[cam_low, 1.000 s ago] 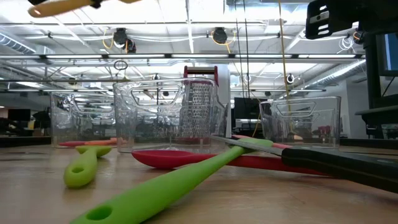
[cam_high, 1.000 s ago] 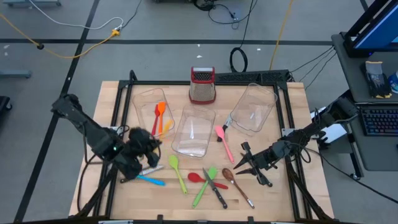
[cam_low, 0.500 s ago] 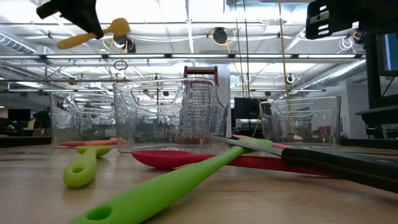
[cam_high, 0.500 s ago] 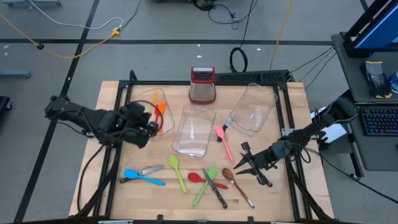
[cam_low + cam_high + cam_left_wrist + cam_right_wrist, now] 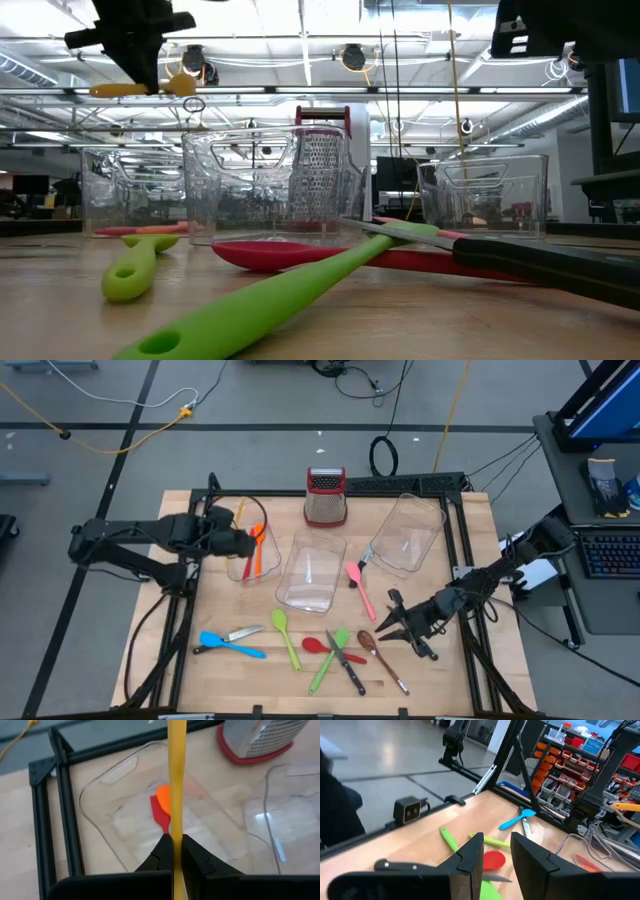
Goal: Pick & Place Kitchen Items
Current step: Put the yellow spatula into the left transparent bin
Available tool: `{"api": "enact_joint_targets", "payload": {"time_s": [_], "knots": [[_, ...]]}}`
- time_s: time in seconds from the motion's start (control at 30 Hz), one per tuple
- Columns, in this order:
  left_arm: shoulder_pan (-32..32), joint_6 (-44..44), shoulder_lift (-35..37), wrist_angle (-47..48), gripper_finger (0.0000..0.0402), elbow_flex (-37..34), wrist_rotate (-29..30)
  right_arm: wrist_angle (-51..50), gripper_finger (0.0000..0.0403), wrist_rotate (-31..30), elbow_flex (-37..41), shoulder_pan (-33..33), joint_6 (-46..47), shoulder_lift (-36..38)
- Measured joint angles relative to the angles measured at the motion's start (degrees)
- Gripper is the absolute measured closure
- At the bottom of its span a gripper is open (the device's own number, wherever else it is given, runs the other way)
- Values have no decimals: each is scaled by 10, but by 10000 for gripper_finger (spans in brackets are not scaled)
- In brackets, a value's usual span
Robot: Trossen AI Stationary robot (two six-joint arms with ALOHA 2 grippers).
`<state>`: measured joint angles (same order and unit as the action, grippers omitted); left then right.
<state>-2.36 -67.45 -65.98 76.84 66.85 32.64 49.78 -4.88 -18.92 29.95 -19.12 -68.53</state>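
Note:
My left gripper (image 5: pixel 235 540) hangs over the left clear bin (image 5: pixel 232 520), shut on a yellow utensil (image 5: pixel 176 780), which also shows in the low view (image 5: pixel 140 88). An orange spatula (image 5: pixel 162 797) and a red spatula (image 5: pixel 160 817) lie on that bin's floor. My right gripper (image 5: pixel 385 630) stands open near the table's right front, beside the brown spoon (image 5: pixel 380 657), with nothing between its fingers (image 5: pixel 470 855). More utensils lie flat on the table: a blue spatula (image 5: pixel 230 647), a green spoon (image 5: pixel 287 635), a red spoon (image 5: pixel 325 647), a black-handled knife (image 5: pixel 347 665) and a pink spatula (image 5: pixel 358 585). My left gripper pinches the yellow utensil's long handle (image 5: pixel 176 832) between its two fingers, which lie across it. The fingers come slanting down from above. The utensil is lifted clear and lies about level above the left bin.
A middle clear bin (image 5: pixel 310 570) and a right clear bin (image 5: pixel 408 535) stand beside the left one. The red-topped metal grater (image 5: pixel 325 495) stands at the far edge. A black frame (image 5: pixel 195 550) runs around the working area.
My left gripper has carried the yellow utensil from the table's near left toward the far edge, to a place over the left bin, turning as it went. The utensil has gone from tilted to about level. It has stayed shut on the handle.

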Motion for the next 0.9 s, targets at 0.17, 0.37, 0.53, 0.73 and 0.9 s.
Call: {"api": "enact_joint_targets", "payload": {"time_s": [0.17,0.37,0.53,0.73,0.9], "knots": [[-49,20,0,-1,398,0,-55,-22,314,-28,0,0,-28,0],[-99,37,-19,-7,398,0,-111,-29,314,-73,6,0,-33,0],[-136,63,-57,-21,398,0,-150,-10,314,-71,28,0,-27,0],[-164,113,-113,-63,398,0,-210,56,314,-71,65,0,-20,0],[-183,130,-158,-45,398,0,-247,102,314,-71,87,1,-12,0]]}}
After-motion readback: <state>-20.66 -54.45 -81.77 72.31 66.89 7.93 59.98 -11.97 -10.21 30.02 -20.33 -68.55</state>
